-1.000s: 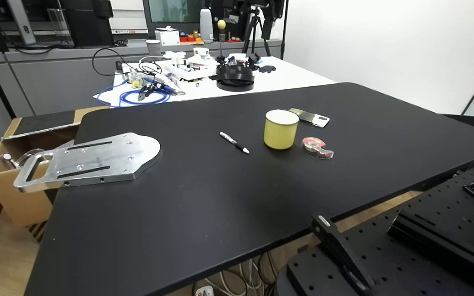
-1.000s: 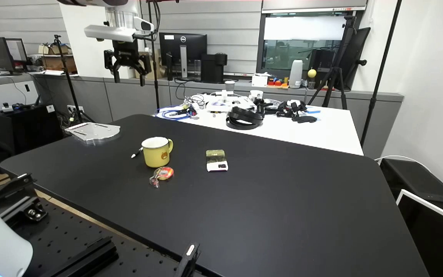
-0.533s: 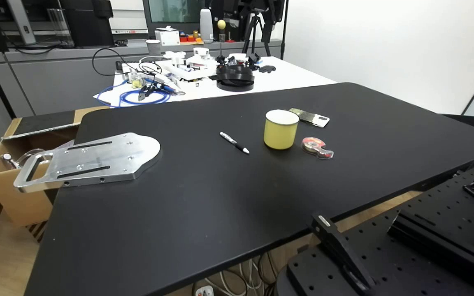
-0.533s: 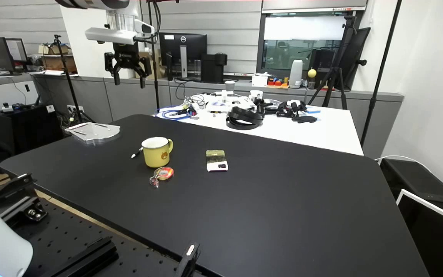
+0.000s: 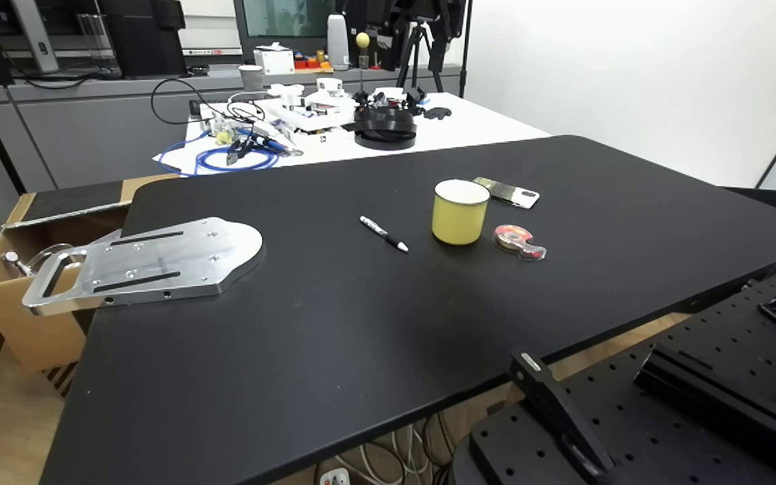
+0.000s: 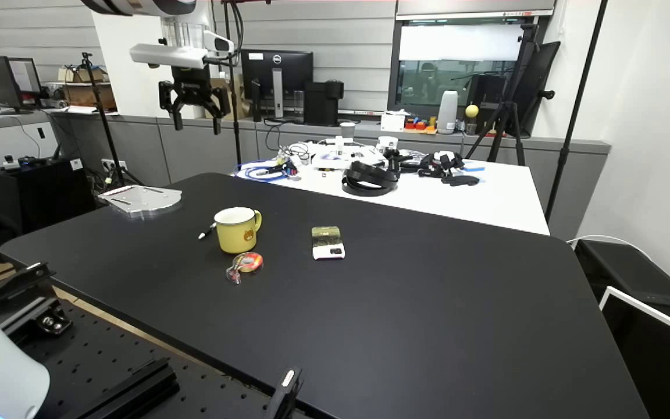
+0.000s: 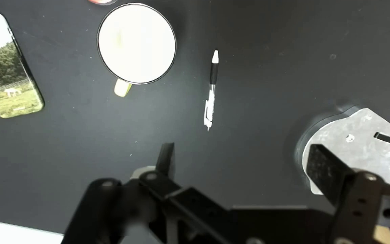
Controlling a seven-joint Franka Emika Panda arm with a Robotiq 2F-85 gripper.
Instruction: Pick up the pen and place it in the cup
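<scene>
While the pen (image 7: 212,88) lies on the worktop (image 5: 280,377) just beside the upright yellow cup (image 5: 459,219), a small tape dispenser (image 5: 516,239) sits near the cup on the side away from the pen. A picture-backed phone (image 6: 327,241) lies farther from the cup, a metal plate (image 5: 159,256) well apart, beyond the pen. I see the fingers (image 6: 178,120) up well above the cup's height, spread wide, gripping nothing.

Beyond the near black table (image 6: 428,326), a white table (image 6: 503,198) is standing; a window (image 6: 445,75) is showing far back, a wall (image 6: 655,116) rising right.
</scene>
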